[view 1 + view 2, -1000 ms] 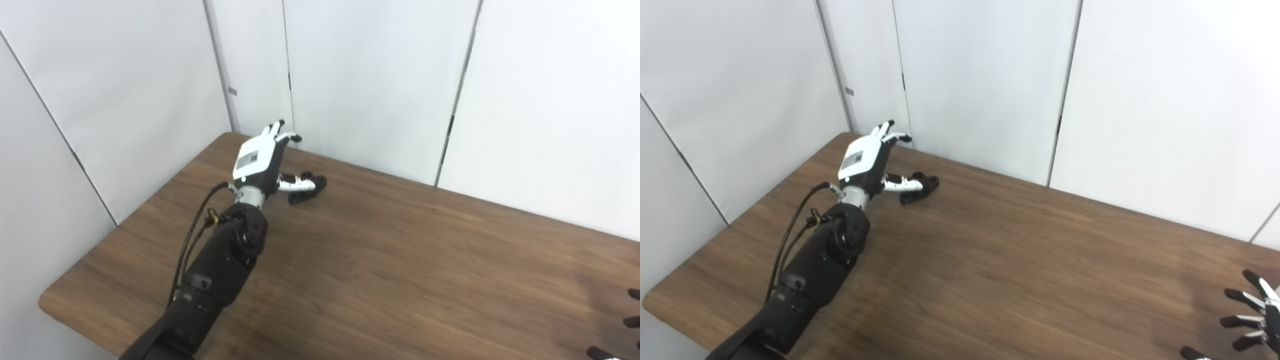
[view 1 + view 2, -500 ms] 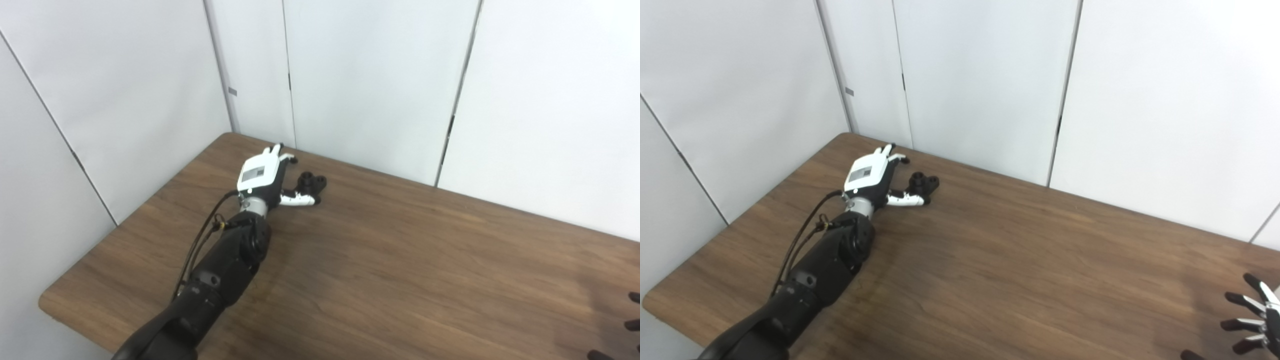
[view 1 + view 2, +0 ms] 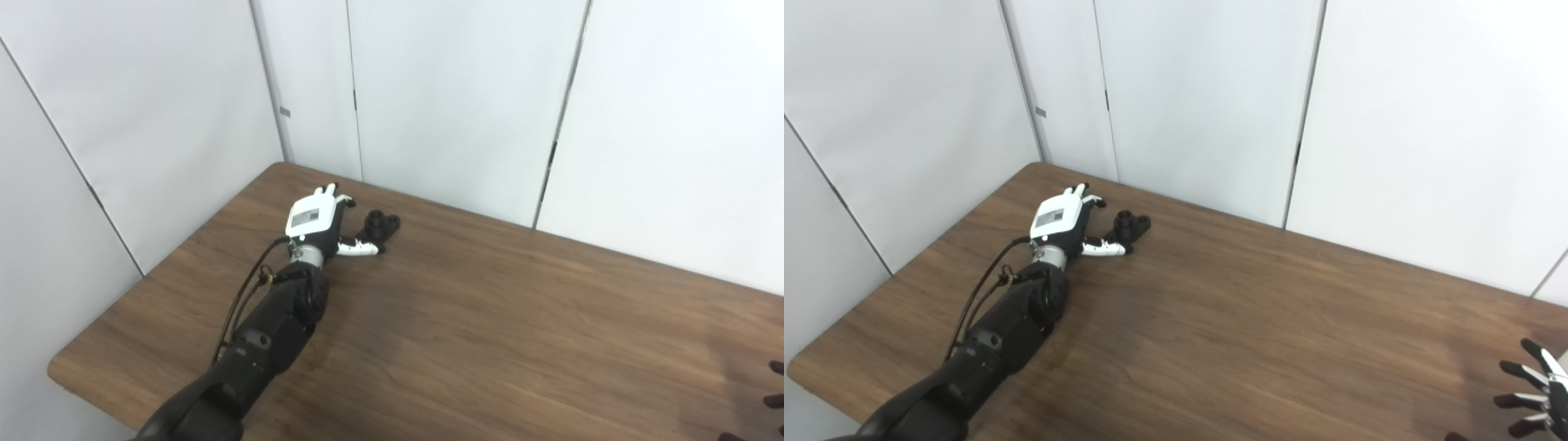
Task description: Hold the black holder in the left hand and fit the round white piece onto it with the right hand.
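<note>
Left hand (image 3: 1056, 218): fingers (image 3: 1090, 200) spread and low over the bench (image 3: 1249, 318), thumb touching the near side of the black holder (image 3: 1132, 225); nothing gripped. The holder lies near the far left corner. It looks rigid, light and likely to slide; grip across its body below the raised sockets. Right hand (image 3: 1540, 392): fingers apart, empty. The white piece is not visible.

You have a table (image 3: 490, 318) of dark wood grain, smooth with a dull sheen. The holder (image 3: 381, 223), just beside the left hand's (image 3: 312, 217) thumb, looks matt black plastic. Hand shell: glossy white plastic.
</note>
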